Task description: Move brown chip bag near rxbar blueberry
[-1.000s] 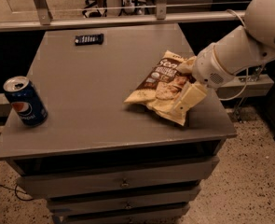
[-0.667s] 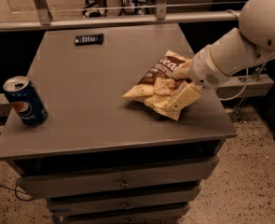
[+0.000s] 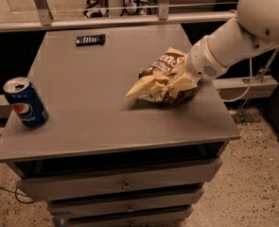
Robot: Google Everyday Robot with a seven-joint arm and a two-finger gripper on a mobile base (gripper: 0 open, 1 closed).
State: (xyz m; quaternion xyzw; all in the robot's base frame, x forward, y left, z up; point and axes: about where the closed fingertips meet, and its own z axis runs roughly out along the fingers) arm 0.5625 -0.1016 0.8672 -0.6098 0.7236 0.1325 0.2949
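Compared with a second ago, the chip bag (image 3: 159,71) had come away from the near right edge of the cabinet top (image 3: 96,112) and sat a bit further back and left, moving with the gripper (image 3: 179,83).

Status:
- Gripper was at the right side of the top, wrist angled down from the right, jaws clamped on the bag's right half. Foil was bunched around them.
- Bag was right of centre. Its pale left corner pointed toward the middle of the top.
- Blueberry bar (image 3: 90,40) lay flat at the far edge, left of centre, well apart from the bag.
- Soda can (image 3: 25,102) stood upright near the left edge, out of the way.

Progress, my read: grasp done, carry only just begun. Most of the run was left, going far and left across bare surface, then setting the bag down beside the bar and letting go. No obstruction showed on that line.

Hard to tell:
- Fingertips were buried in crumpled foil, so depth of bite was unclear.
- A shadow lay under the bag, but I couldn't say whether it was fully off the surface or dragging.
- Bag's right end was hidden behind the wrist.
- Arm (image 3: 243,32) was cut off at the top right corner.
- Bar lettering was unreadable.
- Drawers (image 3: 125,186) below were closed, bottom one cropped.
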